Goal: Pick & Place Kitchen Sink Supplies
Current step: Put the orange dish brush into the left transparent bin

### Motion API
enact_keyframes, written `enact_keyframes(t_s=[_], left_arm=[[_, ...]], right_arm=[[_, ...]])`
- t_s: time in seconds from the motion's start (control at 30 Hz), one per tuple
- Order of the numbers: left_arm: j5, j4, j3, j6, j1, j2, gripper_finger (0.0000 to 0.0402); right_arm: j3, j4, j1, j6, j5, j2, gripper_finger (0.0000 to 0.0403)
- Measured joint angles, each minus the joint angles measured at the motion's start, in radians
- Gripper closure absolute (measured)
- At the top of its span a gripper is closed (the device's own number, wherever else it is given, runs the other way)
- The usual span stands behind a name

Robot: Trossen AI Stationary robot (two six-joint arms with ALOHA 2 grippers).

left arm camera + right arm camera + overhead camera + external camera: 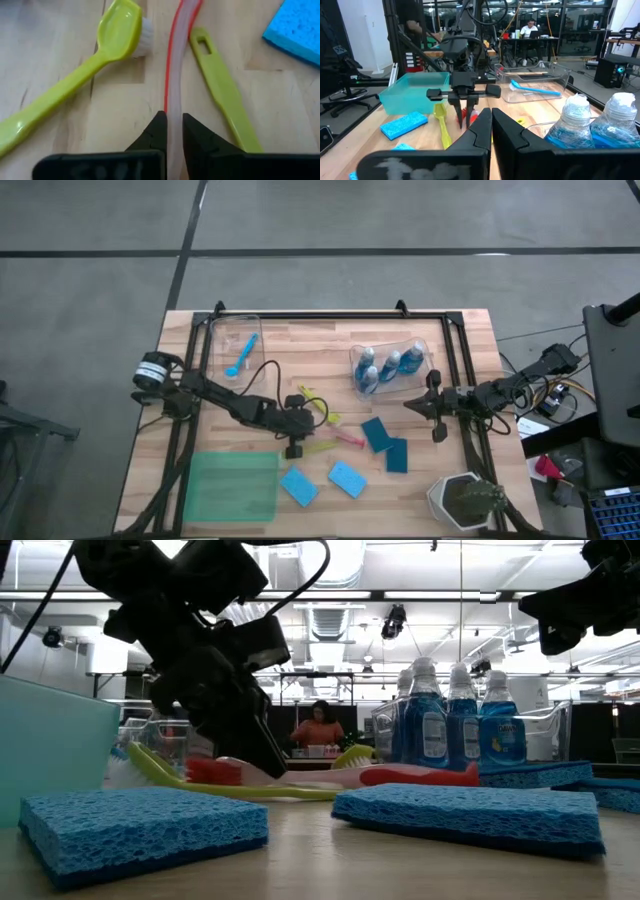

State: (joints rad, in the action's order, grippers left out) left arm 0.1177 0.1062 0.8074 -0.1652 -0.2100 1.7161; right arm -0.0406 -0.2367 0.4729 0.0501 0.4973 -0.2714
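The left gripper (170,131) is lowered to the table near its centre, with its fingertips (156,132) closed on the pale handle of the pink brush (176,75). In the left wrist view the handle runs between the two fingers and its near end is hidden under them. A yellow-green brush (120,35) with white bristles lies just left of the pink one; a second yellow-green handle (220,90) lies just right of it, its head cut off by the frame.

In the low view the left arm blocks the middle of the brushes, but the pink brush's red end (420,776) and a yellow-green handle show clearly.

The right gripper (432,408) hangs above the table's right side, fingers shut and holding nothing, near the clear bin (425,380) that contains the blue bottles (390,365). Four bottles can be counted in the high view.

A blue brush (240,356) lies in the far-left clear bin (222,330). Four sponges rest on the table: two teal ones (385,442) touching, near the right, and two blue ones (322,482) nearer the front. The green tray (232,488) sits front left. The white pot (458,498) sits front right.
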Motion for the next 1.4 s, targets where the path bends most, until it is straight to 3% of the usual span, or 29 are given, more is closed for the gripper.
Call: enact_keyframes(t_s=[0.17, 0.3, 0.63, 0.77, 1.1, 1.4], left_arm=[[-0.006, -0.003, 0.004, -0.020, 0.007, -0.004, 0.0376], [-0.008, -0.032, 0.026, -0.012, 0.008, -0.015, 0.0400], [-0.010, -0.061, 0.047, -0.009, 0.008, -0.035, 0.0399], [-0.010, -0.063, 0.045, -0.012, 0.008, -0.035, 0.0370], [-0.021, -0.061, 0.042, -0.013, 0.008, -0.013, 0.0248], [0.018, -0.058, 0.041, -0.029, 0.008, 0.035, 0.0236]], right_arm=[[0.000, 0.000, 0.000, 0.001, 0.000, 0.000, 0.0394], [0.000, 0.000, 0.000, 0.001, 0.000, 0.000, 0.0394], [0.000, 0.000, 0.000, -0.001, 0.000, 0.000, 0.0394], [0.000, 0.000, 0.000, 0.000, 0.000, 0.000, 0.0394], [0.000, 0.000, 0.000, 0.000, 0.000, 0.000, 0.0394], [0.000, 0.000, 0.000, 0.000, 0.000, 0.000, 0.0394]])
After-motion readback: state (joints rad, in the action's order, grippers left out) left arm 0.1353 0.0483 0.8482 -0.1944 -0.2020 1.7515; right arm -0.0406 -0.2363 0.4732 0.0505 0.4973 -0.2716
